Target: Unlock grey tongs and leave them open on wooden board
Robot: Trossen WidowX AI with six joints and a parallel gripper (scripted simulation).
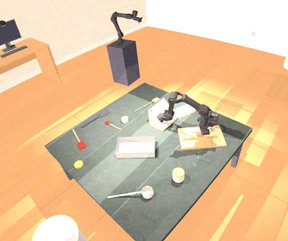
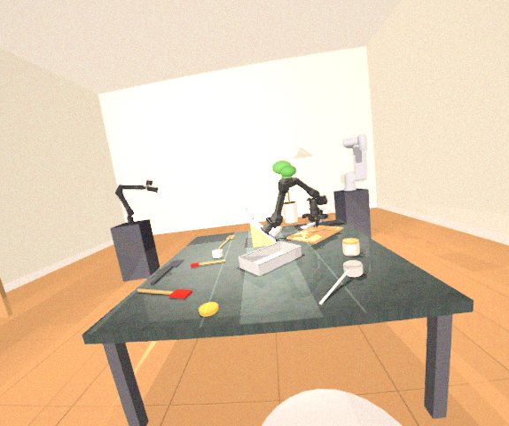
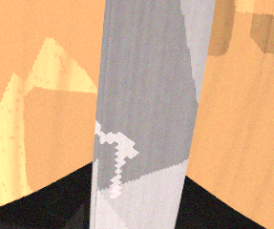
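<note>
Grey tongs (image 3: 146,109) fill wrist view — pincer (image 1: 205,131) clamped on them | top: over wooden board (image 1: 217,142)

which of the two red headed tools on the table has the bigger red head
The red spatula near the yellow disc; its head is a broad square, while the other red-tipped tool by the small white cup has a small head.

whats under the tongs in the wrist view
The wooden board shows on both sides of the grey tongs, which the gripper is shut on. Whatever lies directly beneath their length is covered, as is their contact with the board.
</note>
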